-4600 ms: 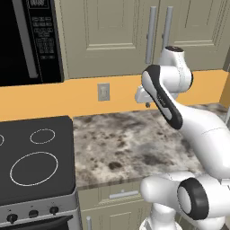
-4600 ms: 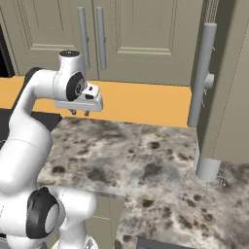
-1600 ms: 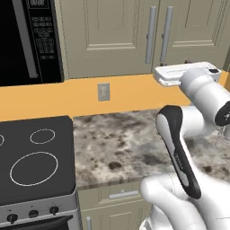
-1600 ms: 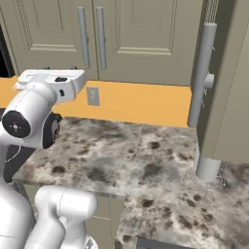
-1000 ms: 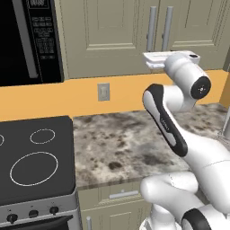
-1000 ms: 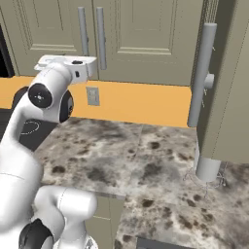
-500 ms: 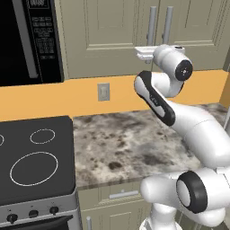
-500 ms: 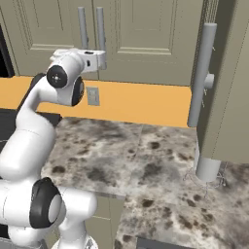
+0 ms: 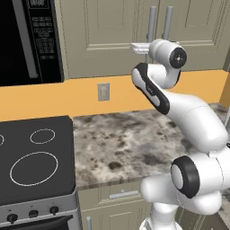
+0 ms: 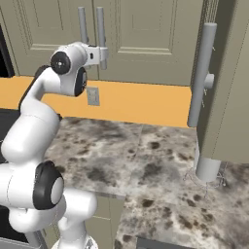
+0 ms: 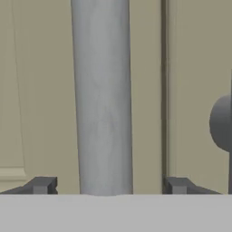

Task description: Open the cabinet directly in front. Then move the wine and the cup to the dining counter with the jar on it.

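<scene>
The cabinet (image 9: 108, 31) has both panelled doors shut. My gripper (image 11: 108, 186) is raised against it in the left base view (image 9: 136, 47) and the right base view (image 10: 103, 54). It is open around the left door's grey bar handle (image 11: 103, 95). In the hand view a dark fingertip (image 11: 41, 185) stands on either side of the bar, with a gap to it on both sides. The other door's handle (image 11: 222, 122) shows at the right edge, past the door seam. The wine and the cup are hidden, and the dining counter and the jar are out of view.
A black microwave (image 9: 27, 40) hangs at the left above a stove top (image 9: 31, 161). The mottled stone worktop (image 9: 126, 143) lies below the arm, with a wall outlet (image 9: 103, 91) on the orange backsplash. A tall unit with a thick grey handle (image 10: 202, 73) juts out on the right.
The hand has moved up and closer in, so the left door's handle now stands between the fingers. The doors have not moved.
</scene>
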{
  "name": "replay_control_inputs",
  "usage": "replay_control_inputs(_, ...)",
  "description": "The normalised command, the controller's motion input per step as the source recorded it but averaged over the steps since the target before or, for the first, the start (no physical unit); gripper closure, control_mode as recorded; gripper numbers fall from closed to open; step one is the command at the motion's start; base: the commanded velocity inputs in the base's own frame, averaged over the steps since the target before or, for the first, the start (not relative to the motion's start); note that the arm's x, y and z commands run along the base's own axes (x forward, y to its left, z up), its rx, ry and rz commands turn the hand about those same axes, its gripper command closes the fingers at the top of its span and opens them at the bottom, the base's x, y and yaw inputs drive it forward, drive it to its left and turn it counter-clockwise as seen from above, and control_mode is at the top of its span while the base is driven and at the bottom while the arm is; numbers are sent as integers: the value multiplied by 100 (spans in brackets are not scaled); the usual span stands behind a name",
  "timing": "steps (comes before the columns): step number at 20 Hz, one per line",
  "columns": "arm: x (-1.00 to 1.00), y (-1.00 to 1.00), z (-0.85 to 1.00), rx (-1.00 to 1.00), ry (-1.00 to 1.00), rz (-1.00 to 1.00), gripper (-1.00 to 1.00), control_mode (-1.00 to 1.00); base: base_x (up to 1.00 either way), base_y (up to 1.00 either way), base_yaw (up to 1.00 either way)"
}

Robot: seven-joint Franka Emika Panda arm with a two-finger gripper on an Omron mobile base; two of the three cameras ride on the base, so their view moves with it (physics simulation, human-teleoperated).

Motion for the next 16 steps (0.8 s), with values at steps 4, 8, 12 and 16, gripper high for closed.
replay_control_inputs(4, 65, 0, -6, 0, 9, -1, 100, -100, 0, 0, 0)
replay_control_inputs(8, 0, 0, 0, 0, 0, 0, 100, -100, 0, 0, 0)
replay_control_inputs(12, -10, 0, 0, 0, 0, 0, 100, -100, 0, 0, 0)
replay_control_inputs(16, -42, 15, 9, 0, 0, 0, 100, -100, 0, 0, 0)
